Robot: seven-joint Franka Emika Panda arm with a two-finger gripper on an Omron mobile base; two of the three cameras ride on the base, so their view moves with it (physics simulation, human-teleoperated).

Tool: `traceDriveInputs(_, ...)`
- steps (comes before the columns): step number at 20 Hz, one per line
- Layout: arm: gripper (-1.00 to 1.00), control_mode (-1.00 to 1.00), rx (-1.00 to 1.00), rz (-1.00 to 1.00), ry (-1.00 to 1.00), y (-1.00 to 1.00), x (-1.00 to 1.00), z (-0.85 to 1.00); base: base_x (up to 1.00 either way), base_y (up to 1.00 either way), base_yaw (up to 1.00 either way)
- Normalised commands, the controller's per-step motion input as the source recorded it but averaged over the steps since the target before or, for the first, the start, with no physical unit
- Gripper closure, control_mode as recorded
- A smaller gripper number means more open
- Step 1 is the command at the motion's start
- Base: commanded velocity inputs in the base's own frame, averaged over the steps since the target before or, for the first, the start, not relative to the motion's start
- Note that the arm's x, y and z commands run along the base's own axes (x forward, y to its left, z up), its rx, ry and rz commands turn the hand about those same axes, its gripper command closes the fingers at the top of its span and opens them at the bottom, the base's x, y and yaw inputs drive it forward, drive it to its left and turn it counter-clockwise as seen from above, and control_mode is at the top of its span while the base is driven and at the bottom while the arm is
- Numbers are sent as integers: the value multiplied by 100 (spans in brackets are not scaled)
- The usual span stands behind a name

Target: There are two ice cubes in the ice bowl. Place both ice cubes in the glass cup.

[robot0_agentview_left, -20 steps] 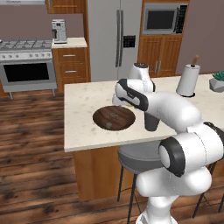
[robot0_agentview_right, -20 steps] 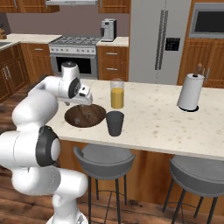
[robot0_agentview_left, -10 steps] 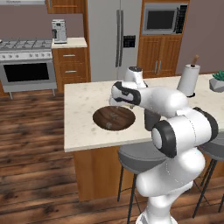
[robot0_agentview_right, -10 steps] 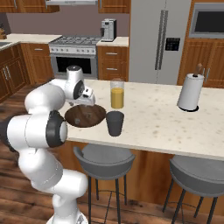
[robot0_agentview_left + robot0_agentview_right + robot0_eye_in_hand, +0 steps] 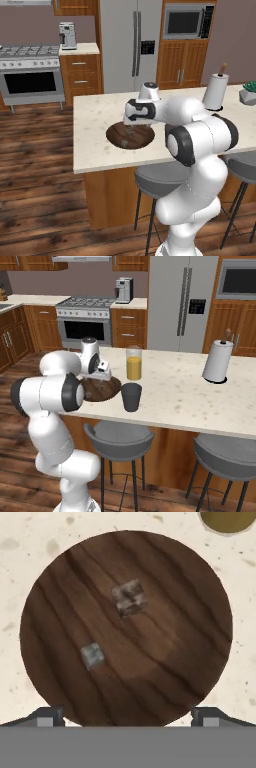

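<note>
- On the pale stone island counter (image 5: 170, 386) a tall clear glass of orange liquid (image 5: 133, 362) stands just behind the glass cup (image 5: 131, 397), both just beside the ice bowl's right rim in the right base view.
- Further along the counter, well apart from all that, a paper towel roll (image 5: 218, 360) stands upright on its holder; a small potted plant (image 5: 248, 93) sits at the far end in the left base view.
- Two grey stools (image 5: 120, 437) are tucked under the counter's near edge; stove (image 5: 31, 72), coffee machine (image 5: 67, 35), fridge (image 5: 131, 42) and microwave (image 5: 184, 21) line the back wall.
- The arm folds forward from the base, its elbow bulky and low, and in the right base view its own links cover the left part of the ice bowl (image 5: 104, 389).
- The gripper (image 5: 130, 131) points straight down over the bowl, hovering above the wood.
- From the hand view the jaws are spread wide, a dark tip at each lower corner, nothing between them.
- Both ice cubes lie in the ice bowl, apart from each other: the larger-looking cube (image 5: 129, 598) near the middle, the smaller-looking cube (image 5: 92, 655) lower left of it.
- No readable writing anywhere.
</note>
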Motion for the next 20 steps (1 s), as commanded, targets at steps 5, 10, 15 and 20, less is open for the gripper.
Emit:
traceDriveInputs(5, -100, -100, -2, 0, 0, 1, 17, -45, 0, 0, 0)
traceDriveInputs(10, -100, -100, -1, 0, 0, 10, 26, -27, 0, 0, 0)
traceDriveInputs(15, -100, -100, 0, 0, 0, 13, 30, -21, 0, 0, 0)
traceDriveInputs(20, -100, -100, 0, 0, 0, 2, 33, -21, 0, 0, 0)
